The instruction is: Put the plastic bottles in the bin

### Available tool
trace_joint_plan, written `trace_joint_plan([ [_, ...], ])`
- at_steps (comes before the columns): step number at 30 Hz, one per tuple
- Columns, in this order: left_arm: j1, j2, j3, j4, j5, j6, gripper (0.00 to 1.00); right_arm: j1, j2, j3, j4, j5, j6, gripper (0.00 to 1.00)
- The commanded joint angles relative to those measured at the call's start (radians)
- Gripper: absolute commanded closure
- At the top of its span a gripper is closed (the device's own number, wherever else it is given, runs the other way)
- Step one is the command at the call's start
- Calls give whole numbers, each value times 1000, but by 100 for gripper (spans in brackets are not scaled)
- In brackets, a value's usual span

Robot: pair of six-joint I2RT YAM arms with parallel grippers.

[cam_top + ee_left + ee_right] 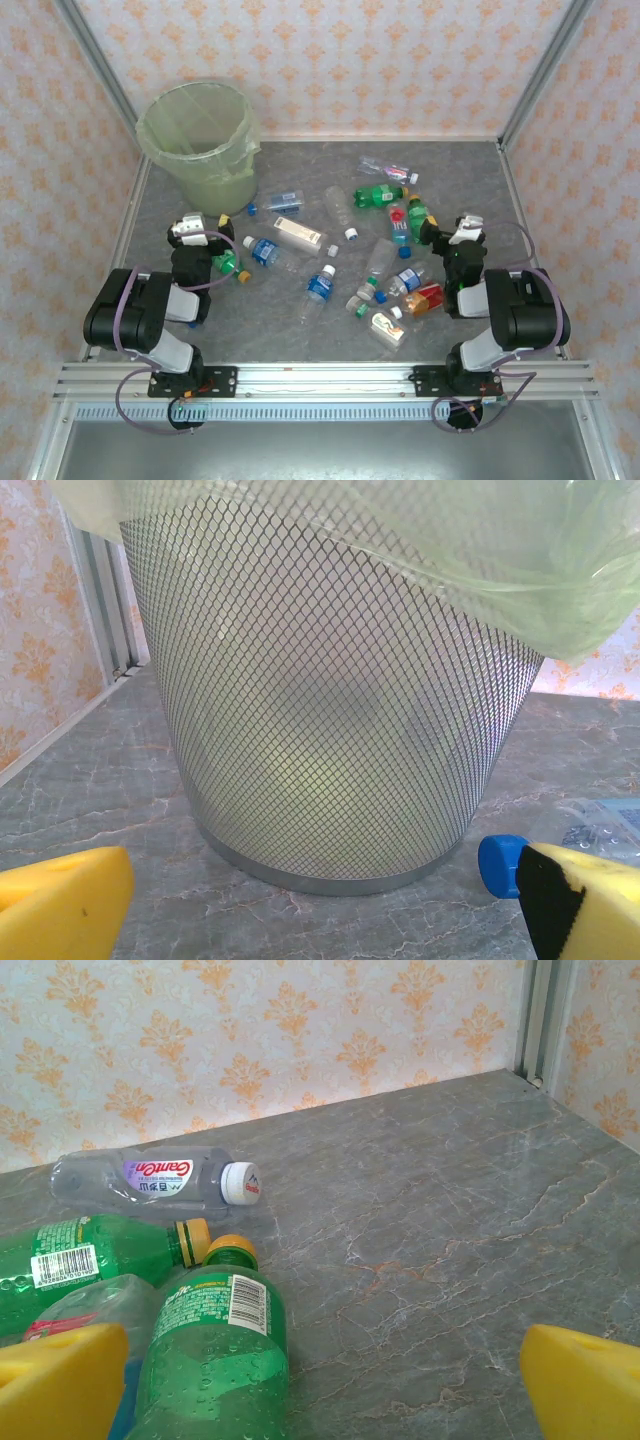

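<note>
Plastic bottles [320,288] lie scattered on the grey marbled table [280,335], mostly across its middle and right side. The bin [225,190] stands upright in the far left corner.

I have the left gripper [205,224] just on the near side of the bin, pointed at it, its fingers spread wide with nothing between them. From the left wrist, the bin's mesh wall [330,730] stands straight ahead, with the pale-green bag [480,560] folded down over the rim. A clear bottle with a blue cap [590,825] lies on its side just beside my right yellow finger [585,905]. Its cap points toward the foot of the bin, close to it but apart. From above, a small green bottle [228,264] lies just right of that arm's wrist.

The right gripper [465,232] sits at the right edge of the scatter, also spread wide and pinching nothing. From the right wrist, a green bottle with a yellow cap [215,1345] lies at the left side of the gap, close against the left finger [60,1380], its cap pointing far. I cannot tell whether they touch. Left of it is a crushed clear bottle [80,1310]. Beyond that, a second green bottle [90,1255] lies crosswise. Farther off lies a clear bottle with a white cap [150,1178].
</note>
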Motion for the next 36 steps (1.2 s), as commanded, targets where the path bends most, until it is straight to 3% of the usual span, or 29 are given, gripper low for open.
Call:
trace_joint_plan([
  [1,2,0,-14,37,20,12,0,6,-2,18,9,29,3,0],
  [31,2,1,-11,35,19,11,0,6,-2,18,8,29,4,0],
  [36,6,2,34,-51,-66,-24,0,6,-2,18,8,29,4,0],
])
